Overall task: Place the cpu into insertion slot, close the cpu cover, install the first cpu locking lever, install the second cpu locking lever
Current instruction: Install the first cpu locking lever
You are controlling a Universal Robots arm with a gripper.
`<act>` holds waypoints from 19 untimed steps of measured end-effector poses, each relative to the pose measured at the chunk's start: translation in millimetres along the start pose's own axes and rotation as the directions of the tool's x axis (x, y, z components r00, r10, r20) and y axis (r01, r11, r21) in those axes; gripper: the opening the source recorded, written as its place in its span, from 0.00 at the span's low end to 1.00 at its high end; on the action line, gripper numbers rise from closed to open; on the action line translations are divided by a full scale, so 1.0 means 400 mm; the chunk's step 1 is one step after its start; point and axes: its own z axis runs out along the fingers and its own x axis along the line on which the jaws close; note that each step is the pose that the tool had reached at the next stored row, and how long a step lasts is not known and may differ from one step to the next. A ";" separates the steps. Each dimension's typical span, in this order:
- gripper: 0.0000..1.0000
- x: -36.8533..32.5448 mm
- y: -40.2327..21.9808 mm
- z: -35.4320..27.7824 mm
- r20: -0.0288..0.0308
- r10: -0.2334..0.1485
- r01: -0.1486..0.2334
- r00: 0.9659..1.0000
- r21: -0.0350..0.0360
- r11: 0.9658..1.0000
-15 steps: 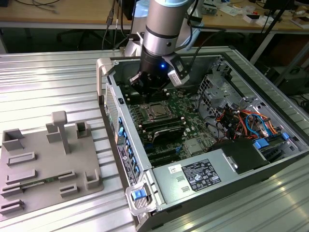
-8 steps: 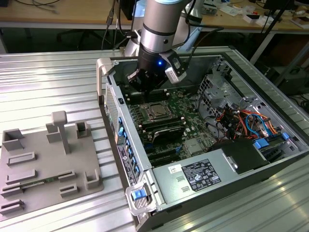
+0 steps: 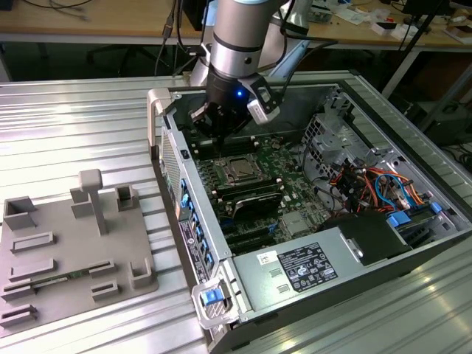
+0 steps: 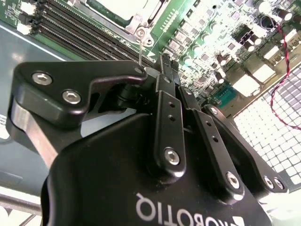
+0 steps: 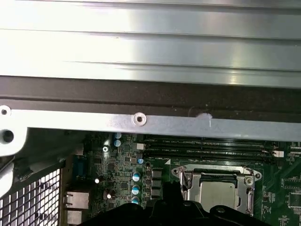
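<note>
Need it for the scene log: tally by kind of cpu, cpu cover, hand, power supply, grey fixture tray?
cpu: 1
cpu cover: 1
hand: 1
power supply: 1
grey fixture tray: 1
Total: 5

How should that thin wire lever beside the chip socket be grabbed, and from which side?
Likely by its free end. The cpu locking lever is a thin wire that seems to rise from a corner of the cpu cover, clear of the motherboard there. Come from above, closing across the wire.
</note>
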 end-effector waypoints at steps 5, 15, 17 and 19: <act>0.11 -0.009 0.004 0.000 0.000 0.000 0.000 1.000 0.000 1.000; 0.11 -0.049 0.013 0.003 0.000 0.000 0.000 1.000 0.000 1.000; 0.11 -0.051 0.013 0.005 0.000 0.000 0.000 1.000 0.000 1.000; 0.11 -0.055 0.013 0.010 0.000 0.000 0.000 1.000 0.000 1.000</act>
